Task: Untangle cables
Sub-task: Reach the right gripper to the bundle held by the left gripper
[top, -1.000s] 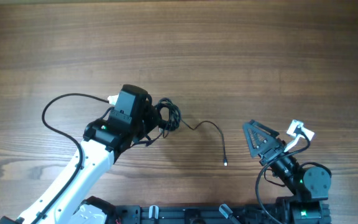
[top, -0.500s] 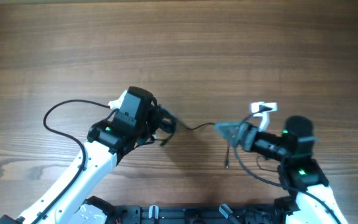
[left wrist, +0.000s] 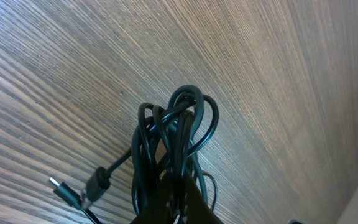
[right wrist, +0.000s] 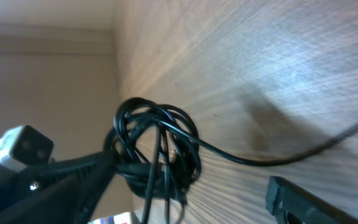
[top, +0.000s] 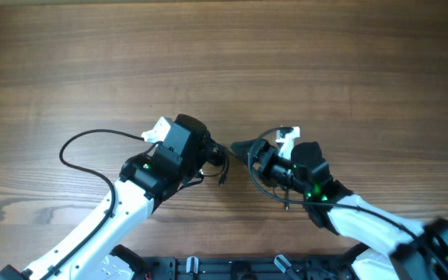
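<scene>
At left gripper (left wrist: 176, 198), seemingly knotted cables (left wrist: 166, 134).

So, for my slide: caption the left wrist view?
Left gripper clamps a tangled clump of black cables, wooden table behind.

The table (top: 309, 54) was brown wood, its grain running left to right; a beige wall (right wrist: 36, 74) rose beyond one edge.

Black left gripper (top: 213, 152) and right gripper (top: 238, 146) top white arms (top: 106, 218) bearing green lights (top: 145, 166).
</scene>
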